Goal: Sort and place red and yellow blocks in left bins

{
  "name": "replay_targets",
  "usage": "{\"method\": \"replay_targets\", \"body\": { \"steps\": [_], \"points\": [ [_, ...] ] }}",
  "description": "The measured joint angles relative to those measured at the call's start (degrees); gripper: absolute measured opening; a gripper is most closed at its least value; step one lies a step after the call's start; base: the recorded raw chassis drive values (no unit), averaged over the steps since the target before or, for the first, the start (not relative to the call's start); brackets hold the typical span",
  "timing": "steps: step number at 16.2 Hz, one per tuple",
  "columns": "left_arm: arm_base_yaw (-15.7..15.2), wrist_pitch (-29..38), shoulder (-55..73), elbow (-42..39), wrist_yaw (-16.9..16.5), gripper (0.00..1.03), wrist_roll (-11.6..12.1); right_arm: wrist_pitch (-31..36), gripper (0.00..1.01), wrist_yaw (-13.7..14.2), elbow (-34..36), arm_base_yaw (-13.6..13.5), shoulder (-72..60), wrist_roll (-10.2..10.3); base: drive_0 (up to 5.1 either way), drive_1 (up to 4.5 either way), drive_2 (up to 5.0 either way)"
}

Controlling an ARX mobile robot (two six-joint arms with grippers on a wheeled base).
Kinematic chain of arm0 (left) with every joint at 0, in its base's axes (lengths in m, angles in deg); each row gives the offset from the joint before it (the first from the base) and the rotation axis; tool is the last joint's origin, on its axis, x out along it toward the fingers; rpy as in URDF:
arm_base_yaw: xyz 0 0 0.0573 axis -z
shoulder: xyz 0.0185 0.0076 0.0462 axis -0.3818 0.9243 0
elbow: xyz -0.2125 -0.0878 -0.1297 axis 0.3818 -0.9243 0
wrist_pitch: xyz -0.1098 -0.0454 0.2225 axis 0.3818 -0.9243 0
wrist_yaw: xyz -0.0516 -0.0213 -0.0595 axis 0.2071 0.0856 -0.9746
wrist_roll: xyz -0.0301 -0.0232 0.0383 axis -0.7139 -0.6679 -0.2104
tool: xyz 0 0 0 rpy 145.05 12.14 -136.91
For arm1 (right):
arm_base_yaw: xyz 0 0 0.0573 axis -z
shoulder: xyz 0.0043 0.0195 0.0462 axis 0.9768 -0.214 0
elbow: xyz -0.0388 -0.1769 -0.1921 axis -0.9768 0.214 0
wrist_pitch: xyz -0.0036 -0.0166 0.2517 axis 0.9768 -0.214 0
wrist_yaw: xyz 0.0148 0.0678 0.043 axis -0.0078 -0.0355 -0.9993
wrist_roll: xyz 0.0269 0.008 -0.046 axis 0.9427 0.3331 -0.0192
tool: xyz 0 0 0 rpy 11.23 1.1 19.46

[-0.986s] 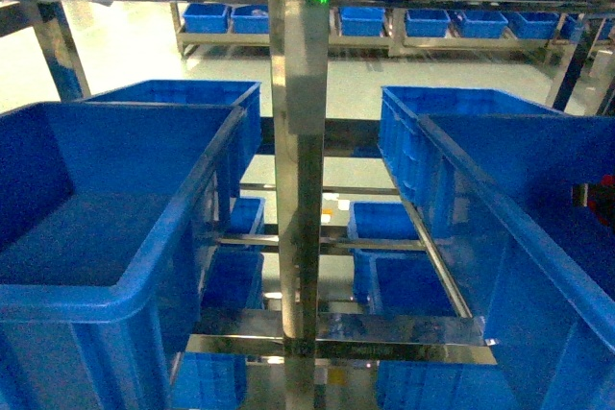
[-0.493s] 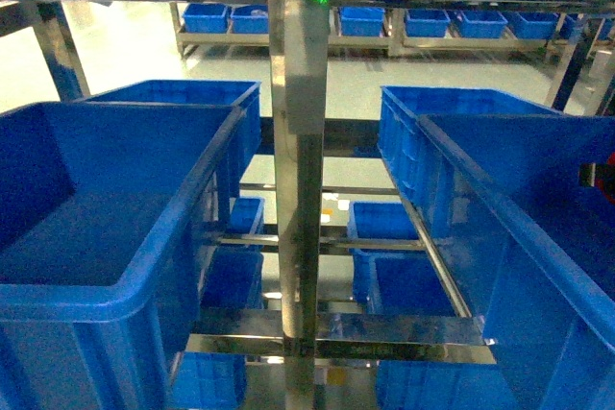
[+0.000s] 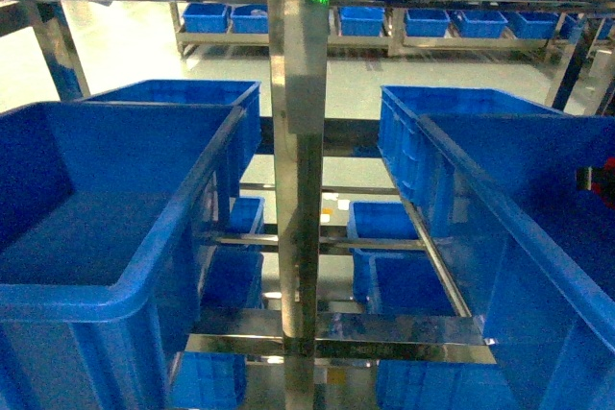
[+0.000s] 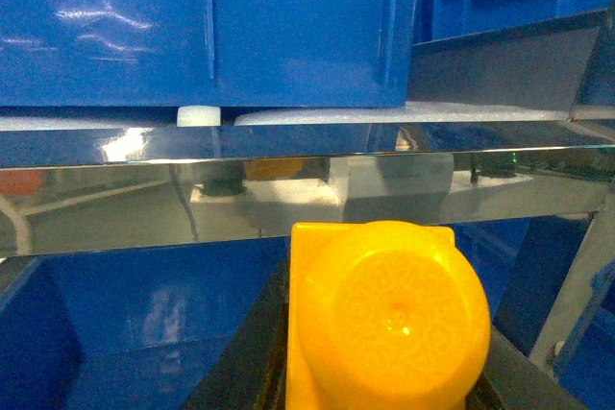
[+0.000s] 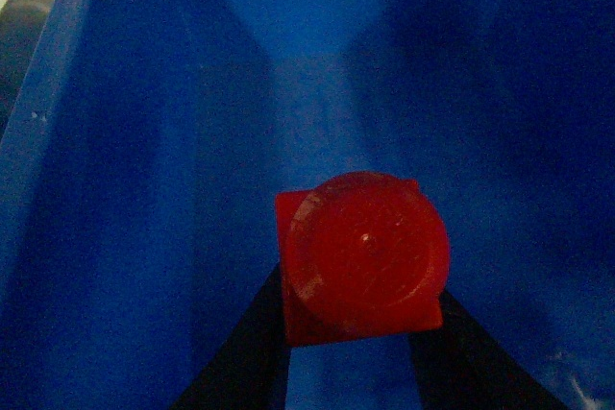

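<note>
In the left wrist view my left gripper [image 4: 381,376] is shut on the orange-yellow block [image 4: 389,319], whose round stud faces the camera. It hangs over the inside of a blue bin [image 4: 115,333], just below a steel rail. In the right wrist view my right gripper [image 5: 357,328] is shut on the small red block [image 5: 363,256], held above the floor of a deep blue bin [image 5: 144,189]. The head view shows two left bins, front [image 3: 144,276] and rear [image 3: 192,93]. Only a dark sliver of the right gripper [image 3: 598,180] shows at the right edge there; the left gripper is out of view.
A shiny steel post [image 3: 296,189] rises through the middle of the rack. Two more blue crates [image 3: 480,108] stand on the right shelf, others sit on lower shelves [image 3: 384,223]. A steel rail [image 4: 288,189] and a crate bottom [image 4: 192,26] lie close ahead of the left gripper.
The dark sliver of the right gripper at the head view's right edge has shifted slightly up and to the right. The bins and rack have not moved.
</note>
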Motion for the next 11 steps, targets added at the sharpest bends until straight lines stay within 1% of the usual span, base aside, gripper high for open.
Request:
{"method": "replay_targets", "body": {
  "steps": [9, 10, 11],
  "points": [
    [0.0, 0.0, 0.0, 0.0, 0.0, 0.27, 0.0, 0.0, 0.28, 0.0, -0.1, 0.0, -0.3, 0.0, 0.0, 0.00, 0.0],
    [0.0, 0.0, 0.0, 0.0, 0.0, 0.27, 0.0, -2.6, 0.28, -1.4, -1.1, 0.3, -0.9, 0.6, 0.0, 0.00, 0.0],
    [0.0, 0.0, 0.0, 0.0, 0.0, 0.27, 0.0, -4.4, 0.28, -2.9, -3.7, 0.7, -3.3, 1.5, 0.0, 0.00, 0.0]
  ]
}}
